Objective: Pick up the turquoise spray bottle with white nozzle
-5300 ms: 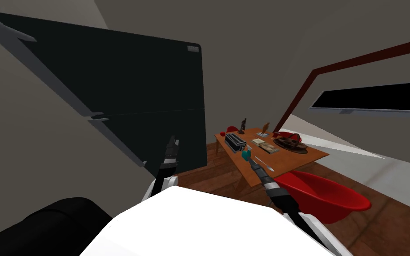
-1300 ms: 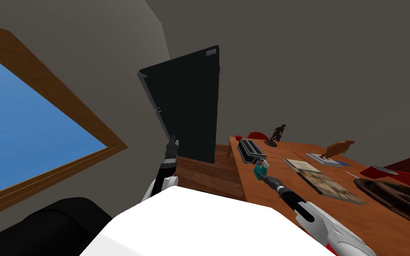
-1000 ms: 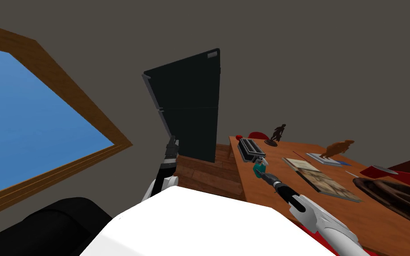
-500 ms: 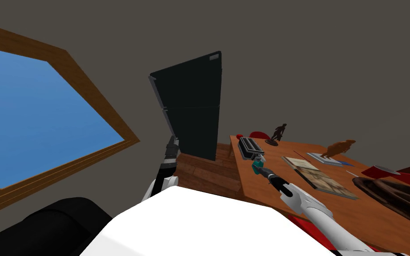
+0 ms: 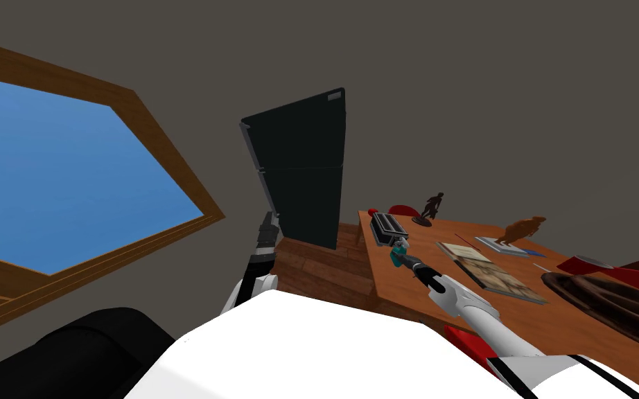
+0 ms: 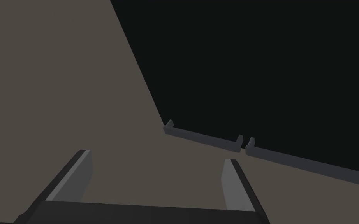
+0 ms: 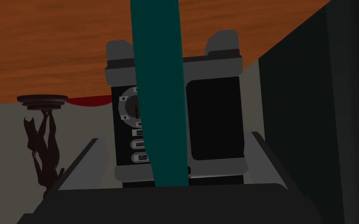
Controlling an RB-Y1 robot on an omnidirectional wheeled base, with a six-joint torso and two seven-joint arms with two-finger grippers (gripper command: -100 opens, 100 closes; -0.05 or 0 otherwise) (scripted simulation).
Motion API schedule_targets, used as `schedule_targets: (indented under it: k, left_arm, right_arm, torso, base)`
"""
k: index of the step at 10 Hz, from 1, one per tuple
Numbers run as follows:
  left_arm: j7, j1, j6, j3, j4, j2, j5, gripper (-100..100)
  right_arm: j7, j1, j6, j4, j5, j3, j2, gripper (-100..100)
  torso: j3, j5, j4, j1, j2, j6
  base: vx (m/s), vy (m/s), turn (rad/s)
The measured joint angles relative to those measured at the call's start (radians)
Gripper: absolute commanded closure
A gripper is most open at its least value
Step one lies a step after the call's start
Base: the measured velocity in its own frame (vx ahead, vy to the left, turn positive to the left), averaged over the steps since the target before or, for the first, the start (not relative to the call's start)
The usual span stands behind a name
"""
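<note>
Bottle (image 7: 157,97) sits untouched between parted fingers of right gripper (image 7: 175,137).

Teal spray bottle (image 5: 396,260), white nozzle (image 5: 402,244), apparently upright on wooden table (image 5: 389,280), just beside toaster (image 5: 387,227), between parted fingers (image 7: 84,163) of right gripper (image 7: 175,137).

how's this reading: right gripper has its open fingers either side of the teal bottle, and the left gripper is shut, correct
Not quite: the left gripper is open, not shut; the left wrist view shows its two fingers standing well apart. The rest holds: the right gripper has its open fingers either side of the teal bottle.
</note>
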Motion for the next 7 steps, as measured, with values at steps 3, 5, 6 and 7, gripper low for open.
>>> schedule_targets:
  k: [3, 5, 6, 7]
  left_arm:
    - [0.000, 0.000, 0.000, 0.000, 0.000, 0.000, 0.000, 0]
    - [0.000, 0.000, 0.000, 0.000, 0.000, 0.000, 0.000, 0]
    - [0.000, 0.000, 0.000, 0.000, 0.000, 0.000, 0.000, 0]
    - [0.000, 0.000, 0.000, 0.000, 0.000, 0.000, 0.000, 0]
  right_arm:
    - [0.000, 0.000, 0.001, 0.000, 0.000, 0.000, -0.001, 100]
    - [0.000, 0.000, 0.001, 0.000, 0.000, 0.000, 0.000, 0]
    - [0.000, 0.000, 0.001, 0.000, 0.000, 0.000, 0.000, 100]
    - [0.001, 0.029, -0.008, -0.029, 0.005, -0.015, -0.003, 100]
  torso:
    - [0.000, -0.001, 0.000, 0.000, 0.000, 0.000]
    - [0.000, 0.000, 0.000, 0.000, 0.000, 0.000]
    - [0.000, 0.000, 0.000, 0.000, 0.000, 0.000]
    - [-0.003, 0.000, -0.001, 0.001, -0.005, 0.001]
  base:
    - [0.000, 0.000, 0.000]
    - [0.000, 0.000, 0.000]
    - [0.107, 0.020, -0.093]
    - [0.142, 0.021, -0.073]
